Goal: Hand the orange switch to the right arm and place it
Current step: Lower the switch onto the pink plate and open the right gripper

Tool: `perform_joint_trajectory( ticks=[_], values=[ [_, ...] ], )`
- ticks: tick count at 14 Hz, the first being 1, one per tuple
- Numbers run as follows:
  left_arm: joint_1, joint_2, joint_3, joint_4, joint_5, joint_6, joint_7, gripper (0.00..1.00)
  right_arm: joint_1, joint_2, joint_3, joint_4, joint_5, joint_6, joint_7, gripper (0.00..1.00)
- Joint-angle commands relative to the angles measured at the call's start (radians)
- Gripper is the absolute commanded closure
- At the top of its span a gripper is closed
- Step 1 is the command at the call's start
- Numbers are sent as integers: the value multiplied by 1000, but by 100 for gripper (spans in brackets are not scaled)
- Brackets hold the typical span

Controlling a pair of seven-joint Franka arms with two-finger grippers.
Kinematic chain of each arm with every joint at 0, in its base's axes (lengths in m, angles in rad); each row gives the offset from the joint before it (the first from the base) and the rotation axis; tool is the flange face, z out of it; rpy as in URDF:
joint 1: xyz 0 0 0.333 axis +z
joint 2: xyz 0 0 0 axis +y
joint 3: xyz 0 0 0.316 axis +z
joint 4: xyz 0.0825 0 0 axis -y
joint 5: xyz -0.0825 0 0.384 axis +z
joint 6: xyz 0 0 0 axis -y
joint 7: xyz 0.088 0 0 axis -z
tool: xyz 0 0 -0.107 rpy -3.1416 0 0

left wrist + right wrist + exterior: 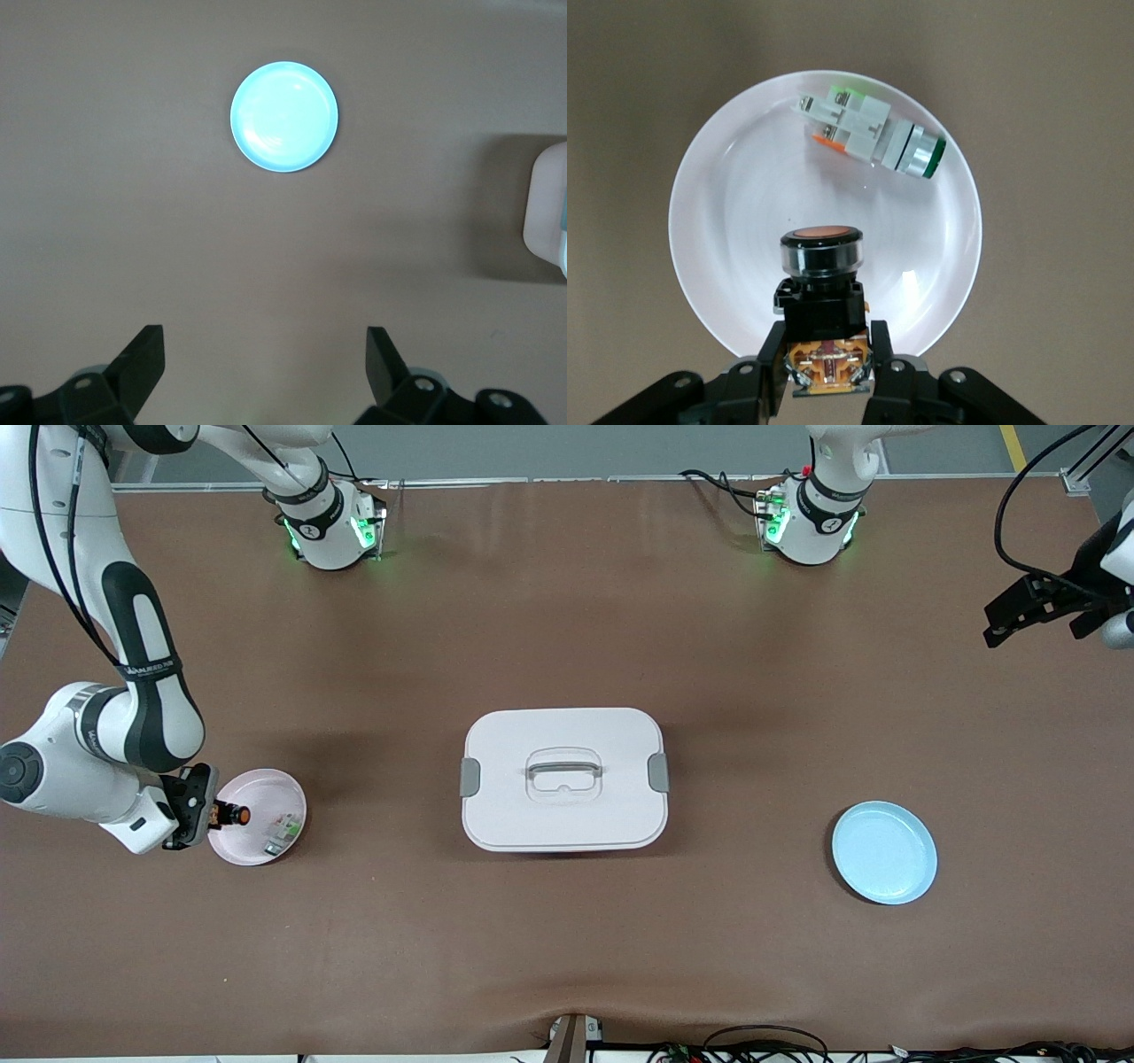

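Observation:
The orange switch (232, 814) (822, 266), a black body with an orange round cap, is clamped at its base between the fingers of my right gripper (205, 813) (828, 341). The gripper is shut on it at the rim of a pink plate (266, 790) (726, 230), on the side toward the right arm's end of the table. The cap points in over the plate. Whether the switch touches the plate I cannot tell. My left gripper (997, 624) (266, 341) waits open and empty in the air over the left arm's end of the table.
A green-and-white component (283, 833) (873, 137) lies on the pink plate beside the switch. A white lidded box (564, 779) (547, 212) with a handle stands mid-table. An empty light blue plate (884, 853) (284, 116) sits toward the left arm's end.

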Motion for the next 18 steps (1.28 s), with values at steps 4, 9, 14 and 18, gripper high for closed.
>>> perform_joint_trajectory(
  ticks=[4, 9, 14, 18],
  values=[
    [-9, -34, 6, -27, -29, -11, 5, 0, -23, 50, 21, 16, 14, 16, -29, 100],
    [-12, -28, 5, -27, -29, -8, 2, 0, -22, 64, 21, 16, 16, 47, -29, 100],
    [-12, -34, 5, -28, -29, -11, 2, 0, -20, 65, 21, 9, 16, 96, -26, 82],
    [-10, -36, 5, -28, -29, -11, 2, 0, -16, 65, 21, 9, 17, 136, -26, 16]
  ],
)
